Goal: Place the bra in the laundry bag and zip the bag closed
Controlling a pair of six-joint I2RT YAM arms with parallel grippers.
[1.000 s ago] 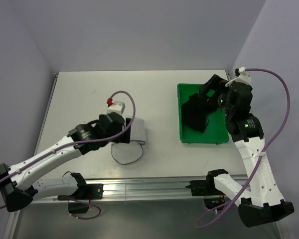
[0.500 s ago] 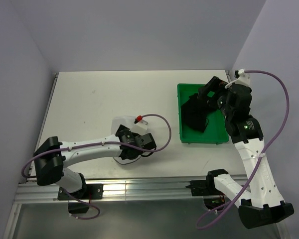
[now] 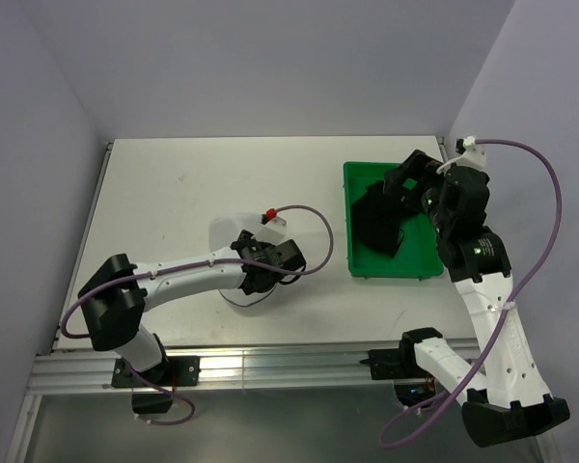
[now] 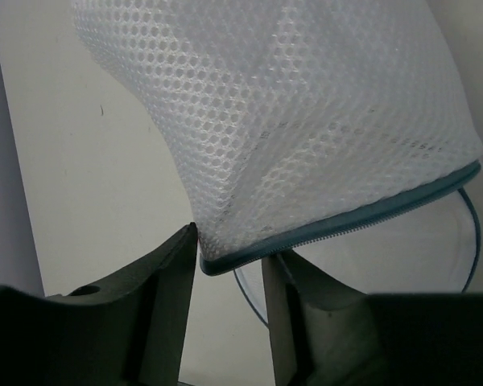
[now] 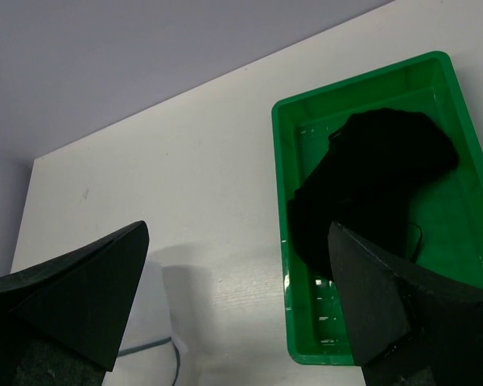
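Tabletop point(image 3: 174, 183) view: bra point(image 3: 376, 224) sits in the green tray point(image 3: 391, 272) below the wide-open right tool point(image 3: 403, 183), and left of the tray the left tool point(image 4: 229, 253) straddles the laundry bag point(image 4: 306, 121) at its zipper edge, can't tell if it's gripping.

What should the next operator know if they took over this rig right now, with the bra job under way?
Left tool: partly closed astride the laundry bag's zipper edge; no firm pinch visible.
Right tool: wide open, hovering above the green tray.
Bra: loose in the tray, not held.
Bag: on the table, left of the tray; its mouth looks unzipped.
Done: nothing bagged.
Left: lift the bra out, put it in the bag, zip it shut.
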